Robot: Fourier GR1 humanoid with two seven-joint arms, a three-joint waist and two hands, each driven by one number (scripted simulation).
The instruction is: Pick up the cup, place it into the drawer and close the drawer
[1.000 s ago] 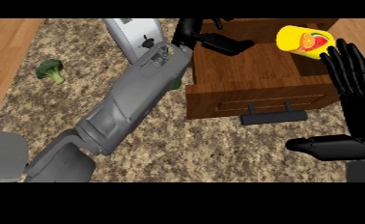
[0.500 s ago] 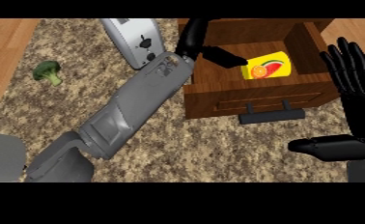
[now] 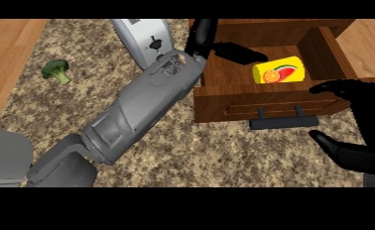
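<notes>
Since the earlier frame the cup [image 3: 279,71] is seen dropped lower, lying on its side inside the open drawer [image 3: 219,92], released just right of the left hand [image 3: 219,48], whose fingers are spread, while the open right hand [image 3: 350,87] is nearer the drawer front.

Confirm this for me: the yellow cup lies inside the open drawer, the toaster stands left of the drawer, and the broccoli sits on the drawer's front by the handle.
Not quite. The head view shows the broccoli on the counter, far left of the toaster, not by the handle. The yellow cup is inside the open drawer.
</notes>
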